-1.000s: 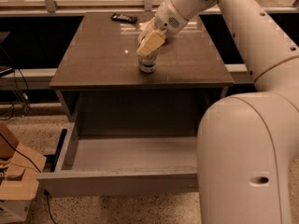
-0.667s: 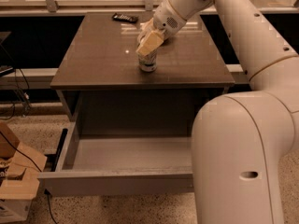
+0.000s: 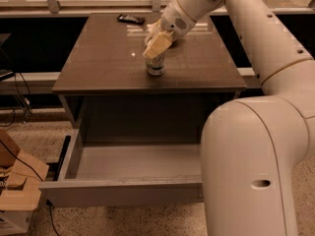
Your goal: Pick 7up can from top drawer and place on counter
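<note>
The top drawer (image 3: 123, 193) is seen pulled open (nearest). Beyond, the 7up can (image 3: 155, 68) is stood upright on the tabletop (image 3: 98, 68), well off every edge, overlapped from above by the end effector (image 3: 156, 48), whose grip cannot be told. Nothing has been moved since a second ago.

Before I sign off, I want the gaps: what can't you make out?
Camera view:
- Top of the 7up can: under the claw, on the counter.
- Right end of the top drawer: behind the robot's arm.
- Dark object at the counter's back: too small to identify.

a black object (image 3: 131, 18) lies back-left of the claw (image 3: 154, 52), a cardboard box (image 3: 20, 193) on the floor (image 3: 147, 221).
</note>
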You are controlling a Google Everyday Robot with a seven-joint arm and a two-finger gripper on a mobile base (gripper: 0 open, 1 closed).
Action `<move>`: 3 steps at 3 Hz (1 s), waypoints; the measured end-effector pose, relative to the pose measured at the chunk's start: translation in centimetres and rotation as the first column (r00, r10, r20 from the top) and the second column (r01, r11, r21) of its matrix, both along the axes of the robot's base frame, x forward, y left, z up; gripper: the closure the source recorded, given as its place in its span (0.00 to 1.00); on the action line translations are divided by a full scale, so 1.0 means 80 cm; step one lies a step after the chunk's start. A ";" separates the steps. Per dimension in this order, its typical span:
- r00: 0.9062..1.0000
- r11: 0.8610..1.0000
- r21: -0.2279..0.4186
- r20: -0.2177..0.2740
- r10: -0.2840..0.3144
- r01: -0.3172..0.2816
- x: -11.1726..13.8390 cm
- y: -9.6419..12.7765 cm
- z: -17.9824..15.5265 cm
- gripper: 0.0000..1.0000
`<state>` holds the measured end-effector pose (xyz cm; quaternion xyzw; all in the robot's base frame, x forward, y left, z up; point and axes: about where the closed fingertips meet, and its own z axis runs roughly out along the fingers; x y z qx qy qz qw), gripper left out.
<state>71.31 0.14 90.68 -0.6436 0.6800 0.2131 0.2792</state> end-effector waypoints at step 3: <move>1.000 1.000 0.002 0.000 0.000 0.000 0.002 0.003 -0.002 0.00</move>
